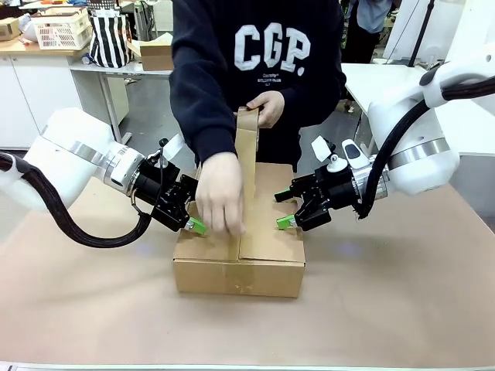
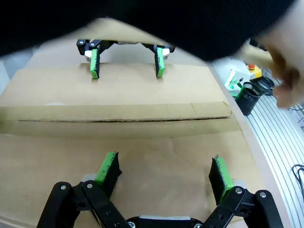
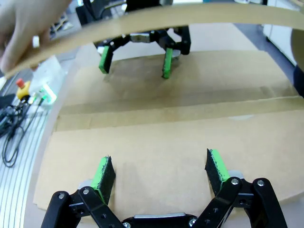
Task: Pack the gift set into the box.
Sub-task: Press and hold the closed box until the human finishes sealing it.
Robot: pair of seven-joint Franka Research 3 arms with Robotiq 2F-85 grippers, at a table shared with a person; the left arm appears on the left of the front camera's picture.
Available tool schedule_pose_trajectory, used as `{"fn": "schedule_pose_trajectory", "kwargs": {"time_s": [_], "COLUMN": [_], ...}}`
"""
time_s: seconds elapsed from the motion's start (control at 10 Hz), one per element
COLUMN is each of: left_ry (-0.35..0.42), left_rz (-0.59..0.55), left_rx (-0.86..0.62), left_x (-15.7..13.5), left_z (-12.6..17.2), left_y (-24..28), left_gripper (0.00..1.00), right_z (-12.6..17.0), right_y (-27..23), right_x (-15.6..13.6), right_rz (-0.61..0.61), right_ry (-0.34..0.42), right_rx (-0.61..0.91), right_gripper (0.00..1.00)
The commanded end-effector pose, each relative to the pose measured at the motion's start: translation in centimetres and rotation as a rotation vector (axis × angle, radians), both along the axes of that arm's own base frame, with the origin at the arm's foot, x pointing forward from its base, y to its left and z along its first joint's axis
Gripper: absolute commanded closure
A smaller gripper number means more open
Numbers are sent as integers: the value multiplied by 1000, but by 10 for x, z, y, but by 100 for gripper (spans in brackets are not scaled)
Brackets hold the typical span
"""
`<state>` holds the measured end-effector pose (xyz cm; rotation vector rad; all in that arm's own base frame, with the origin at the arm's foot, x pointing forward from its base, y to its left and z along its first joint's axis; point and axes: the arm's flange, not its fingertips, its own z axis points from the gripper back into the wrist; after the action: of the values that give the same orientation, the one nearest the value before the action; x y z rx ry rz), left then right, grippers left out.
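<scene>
The table (image 1: 402,301), covered in brown paper, carries the box (image 1: 240,267) at its middle, which serves as the landmark here. The box's side flaps lie folded down across its top; a strip of brown tape is stretched above the box's centre. The gift set cannot be seen and is presumably already under those flaps.

Behind the box a person leans in, one hand (image 1: 220,193) holding the near end of the tape and the other hand (image 1: 267,107) holding its far end.

The left gripper (image 1: 195,224) sits at the box's left top edge, fingers apart and holding nothing. The right gripper (image 1: 286,222) sits at the right top edge, likewise spread and empty.

The step appears to be closing up. Done well, each gripper would press its flap flat, keeping clear of the person's fingers as the tape is laid down along the seam.
</scene>
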<state>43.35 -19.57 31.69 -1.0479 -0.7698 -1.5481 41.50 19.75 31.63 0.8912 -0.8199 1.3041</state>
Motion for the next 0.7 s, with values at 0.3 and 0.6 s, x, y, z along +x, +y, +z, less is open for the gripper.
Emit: {"fn": "schedule_pose_trajectory", "kwargs": {"time_s": [0.3, 0.6], "left_ry": [-1, -1], "left_rz": [0, 0], "left_rx": [4, 4], "left_x": [-1, -1], "left_z": [-2, -2], "left_y": [1, 1], "left_gripper": [0, 0], "right_z": [-2, -2], "right_y": [-1, -1], "right_x": [-1, -1], "right_rz": [6, 6], "right_ry": [8, 8], "right_rx": [-5, -5], "right_gripper": [0, 0]}}
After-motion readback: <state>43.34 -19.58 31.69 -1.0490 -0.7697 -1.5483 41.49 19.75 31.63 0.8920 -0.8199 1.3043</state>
